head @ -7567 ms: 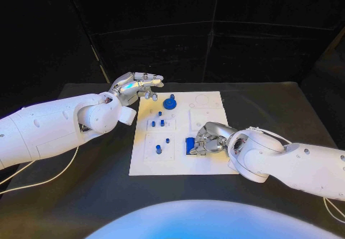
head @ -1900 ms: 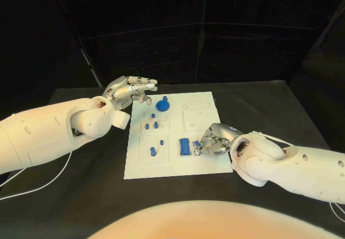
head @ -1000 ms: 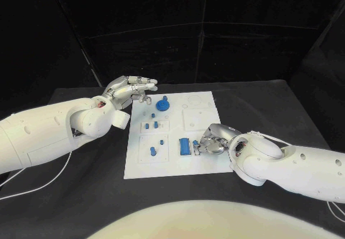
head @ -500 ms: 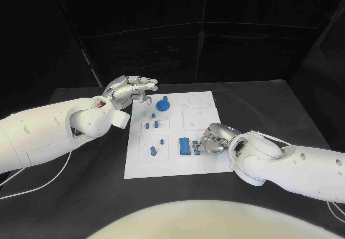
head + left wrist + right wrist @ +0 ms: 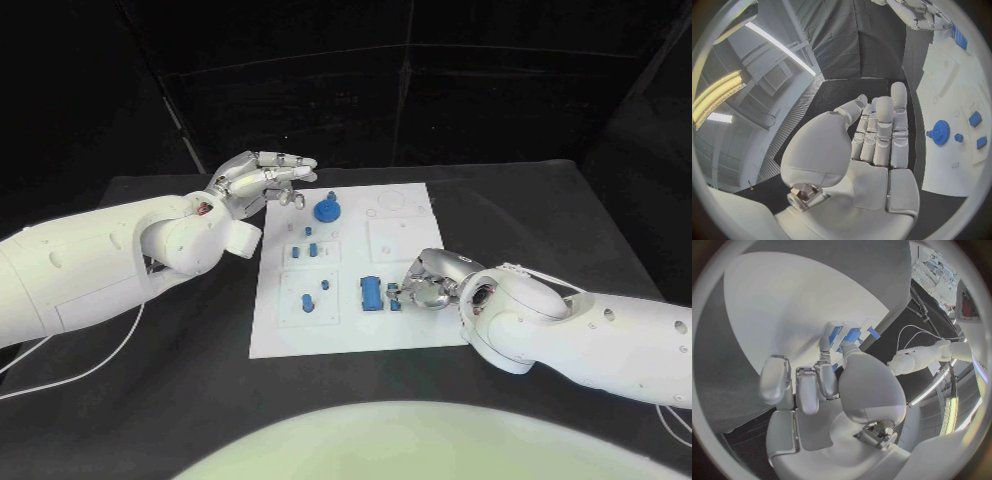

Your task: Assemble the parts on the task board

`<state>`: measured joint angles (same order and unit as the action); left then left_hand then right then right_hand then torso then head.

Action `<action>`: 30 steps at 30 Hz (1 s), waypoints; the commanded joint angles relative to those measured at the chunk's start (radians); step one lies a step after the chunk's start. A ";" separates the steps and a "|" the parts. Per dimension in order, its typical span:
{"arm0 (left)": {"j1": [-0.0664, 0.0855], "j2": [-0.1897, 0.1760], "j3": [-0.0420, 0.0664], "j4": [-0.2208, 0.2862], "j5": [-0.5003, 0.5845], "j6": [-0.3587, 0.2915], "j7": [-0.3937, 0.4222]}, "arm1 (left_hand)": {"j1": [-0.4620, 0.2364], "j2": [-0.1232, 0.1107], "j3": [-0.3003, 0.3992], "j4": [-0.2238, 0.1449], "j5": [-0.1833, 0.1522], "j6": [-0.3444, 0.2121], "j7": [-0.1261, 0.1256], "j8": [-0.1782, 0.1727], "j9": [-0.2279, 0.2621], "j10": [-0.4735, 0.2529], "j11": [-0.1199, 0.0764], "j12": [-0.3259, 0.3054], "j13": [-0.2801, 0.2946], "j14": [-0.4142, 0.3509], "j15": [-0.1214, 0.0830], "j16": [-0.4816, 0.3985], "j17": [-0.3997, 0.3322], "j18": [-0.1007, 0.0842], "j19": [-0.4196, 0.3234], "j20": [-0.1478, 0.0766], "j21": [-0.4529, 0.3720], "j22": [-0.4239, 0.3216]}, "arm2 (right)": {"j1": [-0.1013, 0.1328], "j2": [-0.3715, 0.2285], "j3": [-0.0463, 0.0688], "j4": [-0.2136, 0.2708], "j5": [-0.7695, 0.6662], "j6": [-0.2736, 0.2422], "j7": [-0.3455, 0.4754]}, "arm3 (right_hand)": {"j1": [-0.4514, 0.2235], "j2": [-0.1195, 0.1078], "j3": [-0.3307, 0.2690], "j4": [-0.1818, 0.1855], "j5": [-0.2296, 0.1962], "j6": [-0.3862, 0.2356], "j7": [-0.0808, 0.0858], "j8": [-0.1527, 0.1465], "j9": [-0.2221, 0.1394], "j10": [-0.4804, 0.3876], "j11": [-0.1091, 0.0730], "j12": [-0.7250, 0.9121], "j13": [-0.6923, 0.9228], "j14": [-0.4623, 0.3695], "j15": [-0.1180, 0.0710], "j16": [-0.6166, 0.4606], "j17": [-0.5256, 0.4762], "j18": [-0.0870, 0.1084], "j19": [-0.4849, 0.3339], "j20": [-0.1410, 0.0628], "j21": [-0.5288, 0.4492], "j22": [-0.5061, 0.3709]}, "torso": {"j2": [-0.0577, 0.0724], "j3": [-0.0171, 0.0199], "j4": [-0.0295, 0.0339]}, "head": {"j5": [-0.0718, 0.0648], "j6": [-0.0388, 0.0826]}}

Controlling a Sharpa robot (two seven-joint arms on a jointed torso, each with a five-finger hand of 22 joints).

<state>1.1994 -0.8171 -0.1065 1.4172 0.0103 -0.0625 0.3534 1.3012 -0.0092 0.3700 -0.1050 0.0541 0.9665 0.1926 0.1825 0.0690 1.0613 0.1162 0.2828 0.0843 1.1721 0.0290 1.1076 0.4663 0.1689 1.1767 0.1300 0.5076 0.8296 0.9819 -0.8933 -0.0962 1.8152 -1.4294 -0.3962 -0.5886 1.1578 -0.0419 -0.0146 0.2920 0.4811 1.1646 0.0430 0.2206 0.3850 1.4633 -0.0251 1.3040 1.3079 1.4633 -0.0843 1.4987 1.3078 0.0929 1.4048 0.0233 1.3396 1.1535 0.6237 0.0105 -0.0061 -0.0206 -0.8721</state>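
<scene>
The white task board (image 5: 346, 325) lies in the middle of the table. Near its far edge stands a blue gear (image 5: 327, 211), also seen at the left wrist, blue gear (image 5: 941, 132). Small blue pegs (image 5: 304, 249) stand in the left column. A long blue block (image 5: 371, 293) sits upright by the board's middle. Right beside it, my right hand (image 5: 430, 279) curls down onto the board and pinches a small blue part (image 5: 394, 297) with its fingertips (image 5: 831, 340). My left hand (image 5: 261, 177) hovers over the board's far left corner, fingers (image 5: 882, 130) stretched out and holding nothing.
Two more blue pieces (image 5: 312, 296) sit in the near left square of the board. Round recesses (image 5: 392, 207) mark the far right corner. Black table (image 5: 548, 220) surrounds the board on all sides.
The right hand's fingertips are still at the small blue part, which has stayed practically in place beside the long block. The left hand has barely moved.
</scene>
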 commanded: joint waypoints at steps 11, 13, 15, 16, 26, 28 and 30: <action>0.002 0.002 0.001 -0.006 -0.002 0.007 0.019 | -0.007 -0.001 0.004 0.004 0.003 -0.006 -0.001 0.005 -0.001 -0.009 0.000 0.005 -0.001 -0.009 0.003 0.000 -0.002 0.012 0.005 0.000 -0.006 -0.001 | 0.002 -0.035 0.001 0.013 0.069 -0.071 0.085 | 0.009 0.001 -0.023 -0.005 -0.019 -0.074 0.026 -0.041 -0.011 -0.014 0.015 -0.058 0.036 0.077 0.006 -0.018 0.113 -0.005 -0.012 0.004 -0.017 -0.035 | -0.005 0.0019 -0.0023 | 0.000 0.009; 0.002 0.003 0.001 -0.011 -0.002 0.001 0.025 | -0.032 -0.006 -0.010 0.020 0.002 -0.007 -0.001 0.007 -0.001 -0.010 0.001 0.008 -0.001 -0.016 0.007 -0.004 -0.012 0.011 0.001 0.003 -0.009 -0.003 | 0.002 -0.047 0.002 0.013 0.138 -0.086 0.122 | -0.005 -0.003 -0.045 -0.001 -0.107 -0.118 0.044 -0.067 -0.020 -0.068 0.030 -0.169 -0.039 0.067 0.019 -0.045 0.073 0.004 -0.039 0.014 -0.051 -0.090 | -0.008 -0.0007 -0.0018 | -0.006 0.014; 0.002 0.005 0.001 -0.016 -0.002 -0.009 0.033 | -0.067 -0.021 -0.039 0.042 -0.002 -0.011 0.000 0.009 -0.001 -0.014 0.004 0.013 -0.001 -0.045 0.013 -0.019 -0.032 0.009 -0.016 0.008 -0.022 -0.009 | 0.006 -0.058 0.003 0.007 0.228 -0.094 0.174 | -0.015 -0.003 -0.067 -0.001 -0.209 -0.161 0.061 -0.092 -0.030 -0.125 0.046 -0.281 -0.114 0.049 0.032 -0.092 0.008 0.018 -0.078 0.026 -0.106 -0.171 | -0.012 -0.0019 -0.0014 | -0.005 0.017; 0.002 0.006 0.001 -0.020 -0.001 -0.016 0.040 | -0.077 -0.028 -0.055 0.049 -0.004 -0.013 0.001 0.009 -0.001 -0.018 0.004 0.016 0.000 -0.062 0.016 -0.024 -0.036 0.008 -0.030 0.011 -0.032 -0.013 | 0.011 -0.063 0.003 0.000 0.284 -0.098 0.211 | -0.012 -0.001 -0.077 -0.002 -0.236 -0.172 0.069 -0.097 -0.033 -0.150 0.052 -0.332 -0.150 0.041 0.037 -0.117 -0.023 0.027 -0.100 0.033 -0.139 -0.217 | -0.014 -0.0030 -0.0007 | -0.006 0.020; 0.002 0.038 0.001 -0.088 0.038 -0.062 0.123 | -0.047 -0.009 -0.165 0.078 0.000 -0.032 -0.001 0.026 -0.001 -0.058 0.012 0.049 0.003 -0.170 0.028 -0.207 -0.140 0.015 -0.128 0.032 -0.170 -0.118 | 0.114 -0.027 0.005 -0.204 0.876 -0.104 0.714 | 0.169 0.043 -0.083 -0.072 -0.248 -0.173 0.080 -0.115 -0.046 -0.304 0.063 -0.609 -0.362 -0.025 0.047 -0.317 -0.245 0.080 -0.233 0.045 -0.377 -0.530 | -0.048 -0.0128 0.0036 | -0.012 0.077; 0.002 0.049 0.001 -0.106 0.043 -0.065 0.134 | -0.032 0.003 -0.171 0.083 0.001 -0.029 0.009 0.023 -0.003 -0.050 0.014 0.013 -0.015 -0.159 0.036 -0.374 -0.209 0.014 -0.151 0.041 -0.244 -0.189 | 0.127 -0.002 0.006 -0.257 0.952 -0.069 0.762 | 0.191 0.058 -0.089 -0.077 -0.265 -0.172 0.091 -0.127 -0.054 -0.378 0.080 -0.722 -0.449 -0.140 0.067 -0.589 -0.512 0.093 -0.313 0.059 -0.509 -0.645 | -0.057 -0.0143 0.0035 | -0.014 0.095; 0.000 0.063 0.001 -0.129 0.053 -0.070 0.146 | -0.018 0.011 -0.170 0.084 -0.002 -0.027 0.006 0.018 -0.003 -0.052 0.028 -0.019 -0.022 -0.211 0.060 -0.500 -0.258 0.007 -0.200 0.059 -0.312 -0.247 | 0.140 0.034 0.006 -0.323 1.019 -0.029 0.812 | 0.205 0.074 -0.094 -0.076 -0.282 -0.197 0.120 -0.148 -0.070 -0.485 0.114 -0.851 -0.541 -0.262 0.101 -0.808 -0.665 0.082 -0.378 0.086 -0.616 -0.707 | -0.066 -0.0146 0.0005 | -0.010 0.111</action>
<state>1.1990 -0.7610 -0.1067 1.2982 0.0342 -0.1103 0.4350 1.2734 0.0058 0.2015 -0.0223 0.0541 0.9360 0.1944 0.2052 0.0671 1.0080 0.1390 0.2723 0.0651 0.9751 0.0855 0.6431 0.2222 0.1689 0.9893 0.1837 0.2144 0.5988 1.1159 -0.8721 -0.0912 1.5188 -0.6618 -0.4756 0.0193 1.3526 0.0290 -0.1024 0.2170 0.2059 0.9744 0.1514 0.0800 0.3211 1.0189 0.0749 0.5058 0.8063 1.2453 0.0029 0.7719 0.6994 0.1791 1.0545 0.0997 0.7692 0.4758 0.5756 -0.0010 -0.0035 -0.0323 -0.7771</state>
